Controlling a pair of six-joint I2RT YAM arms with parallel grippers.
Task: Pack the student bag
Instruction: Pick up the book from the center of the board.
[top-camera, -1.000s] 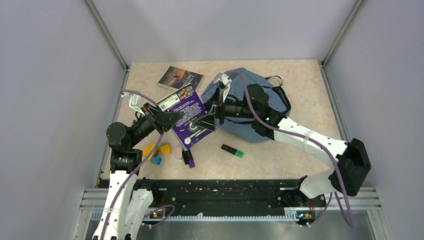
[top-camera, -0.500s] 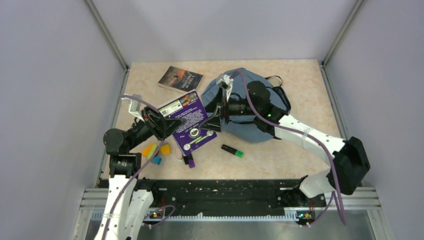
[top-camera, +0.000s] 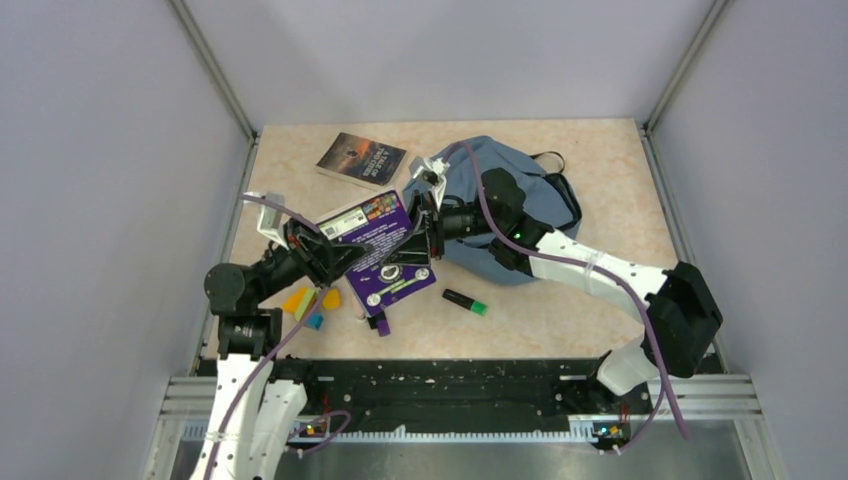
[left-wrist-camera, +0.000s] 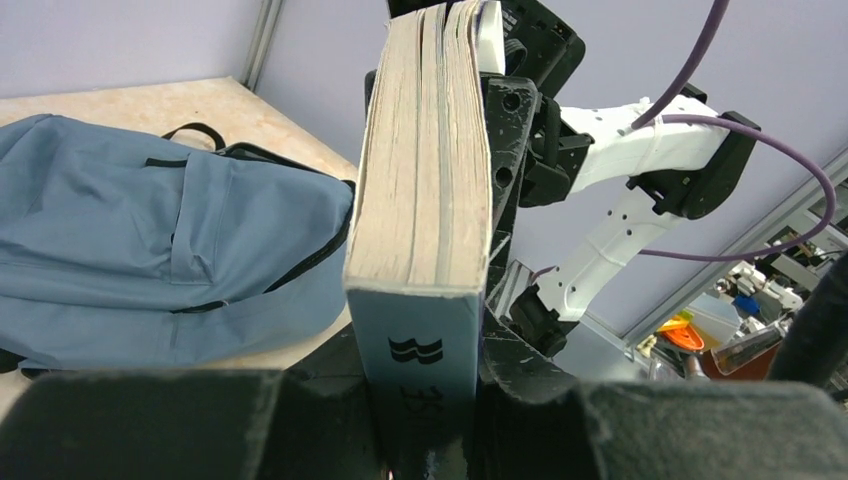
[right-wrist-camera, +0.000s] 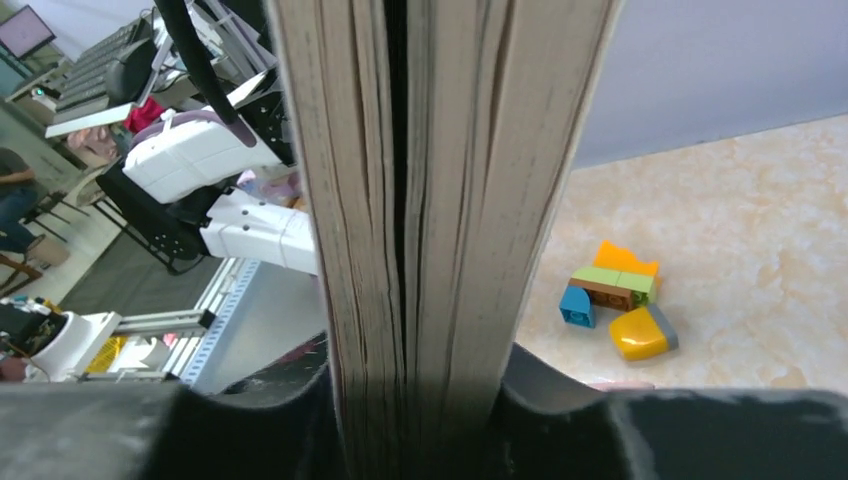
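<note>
The right gripper (top-camera: 424, 238) has moved left and now clamps the purple book (top-camera: 385, 250) (right edge); the left gripper (top-camera: 335, 260) still grips the opposite edge. Two books in all, the dark book (top-camera: 361, 158) upper left; one student bag (top-camera: 478, 262) right of centre; two markers (top-camera: 466, 301).

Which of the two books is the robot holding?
The purple book, clamped at opposite edges by both arms' jaws. The dark book lies flat near the far edge of the table, untouched.
</note>
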